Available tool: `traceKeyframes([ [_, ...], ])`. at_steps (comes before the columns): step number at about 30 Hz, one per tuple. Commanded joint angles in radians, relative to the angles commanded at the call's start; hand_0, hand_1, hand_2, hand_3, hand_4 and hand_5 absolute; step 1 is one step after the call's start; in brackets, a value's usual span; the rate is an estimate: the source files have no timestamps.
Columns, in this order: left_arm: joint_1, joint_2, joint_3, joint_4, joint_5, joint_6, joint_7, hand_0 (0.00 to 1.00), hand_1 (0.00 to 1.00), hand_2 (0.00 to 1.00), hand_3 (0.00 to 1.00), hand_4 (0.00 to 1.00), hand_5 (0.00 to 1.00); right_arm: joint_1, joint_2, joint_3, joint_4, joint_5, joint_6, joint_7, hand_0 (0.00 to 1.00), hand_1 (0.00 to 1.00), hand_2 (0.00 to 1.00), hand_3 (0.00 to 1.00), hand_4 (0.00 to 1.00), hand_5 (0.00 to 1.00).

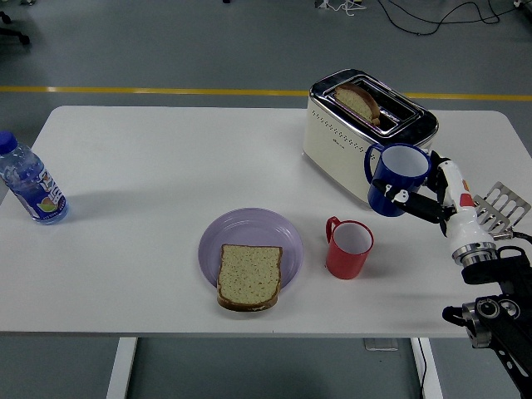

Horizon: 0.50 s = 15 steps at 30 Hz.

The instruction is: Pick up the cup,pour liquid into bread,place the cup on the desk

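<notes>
Cups, 2: blue cup [397, 179] clasped in right hand [428, 202], red cup [349, 248] beside 1 plate [249, 233].

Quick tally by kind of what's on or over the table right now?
Cups: 2, blue cup in the right hand, red cup
Bread slices: 2, on the plate, in the toaster
Plates: 1
Toasters: 1
Bottles: 1
Metal racks: 1
Total: 8

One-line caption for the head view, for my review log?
Right hand holds the blue cup lifted beside the toaster, above the red cup; bread slice waits on the purple plate.
</notes>
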<state>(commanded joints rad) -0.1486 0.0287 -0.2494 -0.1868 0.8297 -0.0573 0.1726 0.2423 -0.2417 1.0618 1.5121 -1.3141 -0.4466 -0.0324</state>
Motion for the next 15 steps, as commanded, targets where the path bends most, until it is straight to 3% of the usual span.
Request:
traceKeyframes([
  [10,0.002,0.001,0.004,0.000,-0.005,-0.003,0.001,0.670,0.739,0.740,0.636,0.399,0.998,0.156,0.009,-0.139,-0.029,-0.111,0.010,-0.104,0.190,0.283,0.511,0.537,0.837,0.056],
  [15,0.001,0.002,0.001,-0.001,-0.006,-0.003,0.001,0.670,0.739,0.740,0.635,0.399,0.998,0.230,0.018,-0.220,-0.053,-0.223,0.024,-0.145,0.198,0.288,0.516,0.539,0.818,0.034],
])
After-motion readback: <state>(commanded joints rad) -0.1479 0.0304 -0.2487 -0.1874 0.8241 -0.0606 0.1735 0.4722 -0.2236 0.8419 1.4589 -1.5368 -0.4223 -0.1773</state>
